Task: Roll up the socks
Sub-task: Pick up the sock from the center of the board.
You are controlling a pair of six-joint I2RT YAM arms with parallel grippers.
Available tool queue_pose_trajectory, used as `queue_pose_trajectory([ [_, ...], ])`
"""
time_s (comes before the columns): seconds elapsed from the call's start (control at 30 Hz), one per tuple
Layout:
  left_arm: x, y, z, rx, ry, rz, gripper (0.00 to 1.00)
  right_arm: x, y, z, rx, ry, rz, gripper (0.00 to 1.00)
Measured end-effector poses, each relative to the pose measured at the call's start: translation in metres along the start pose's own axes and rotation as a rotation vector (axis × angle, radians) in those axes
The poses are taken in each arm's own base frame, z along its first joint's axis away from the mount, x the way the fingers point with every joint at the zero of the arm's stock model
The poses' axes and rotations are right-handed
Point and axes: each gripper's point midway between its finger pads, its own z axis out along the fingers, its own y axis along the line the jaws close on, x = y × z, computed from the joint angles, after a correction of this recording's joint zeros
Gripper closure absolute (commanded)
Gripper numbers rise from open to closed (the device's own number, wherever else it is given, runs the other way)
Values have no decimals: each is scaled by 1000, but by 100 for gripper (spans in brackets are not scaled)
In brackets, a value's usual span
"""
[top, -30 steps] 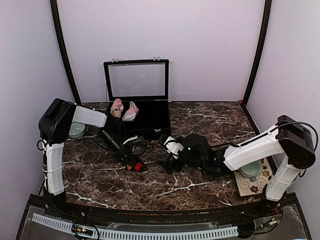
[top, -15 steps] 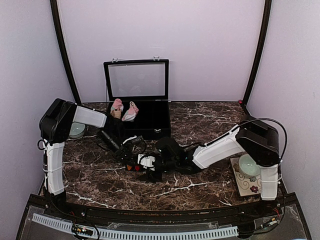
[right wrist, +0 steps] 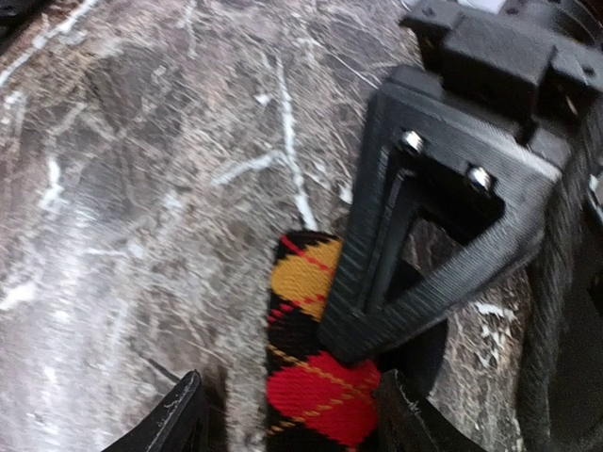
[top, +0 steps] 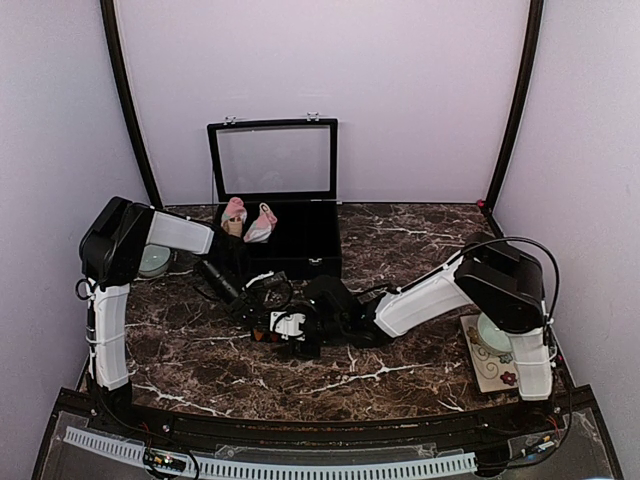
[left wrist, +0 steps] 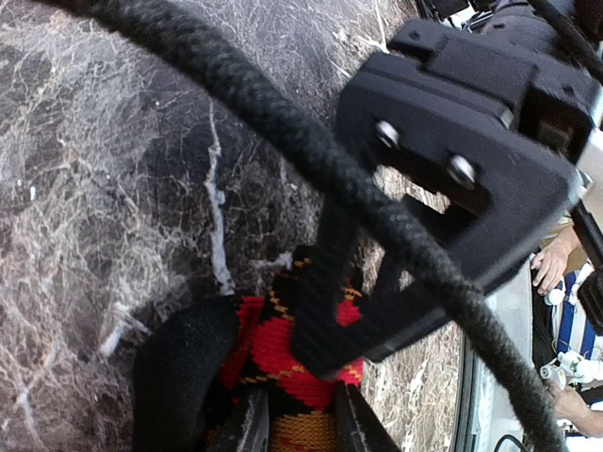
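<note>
The right claw (right wrist: 292,419) had swung in to the argyle sock (left wrist: 268,344) on the table (top: 420,250), its jaws narrowing astride it but not yet gripping. The left claw (left wrist: 300,428) pinched the same sock, so rolling could probably begin. The pink sock (top: 263,225) lay in the case (top: 310,250).

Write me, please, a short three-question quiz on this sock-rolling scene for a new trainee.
1. True or false: the black case has its lid up.
2. Which does the left gripper pinch? A spoon, B argyle sock, C towel.
3. Fill in: the right gripper straddles the argyle sock with its jaws ___.
Key: 1 true; 2 B; 3 open.
</note>
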Motion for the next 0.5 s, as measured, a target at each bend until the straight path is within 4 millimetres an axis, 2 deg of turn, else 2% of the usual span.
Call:
queue_pose_trajectory([
  [0.13,0,0,0,0,3,1,72,9,-11,-1,38,25,-1,41],
  [0.27,1,0,-1,0,9,0,73,14,-19,-2,52,36,-2,48],
  [0.5,1,0,-1,-1,14,-2,72,14,-17,0,36,40,-5,53],
])
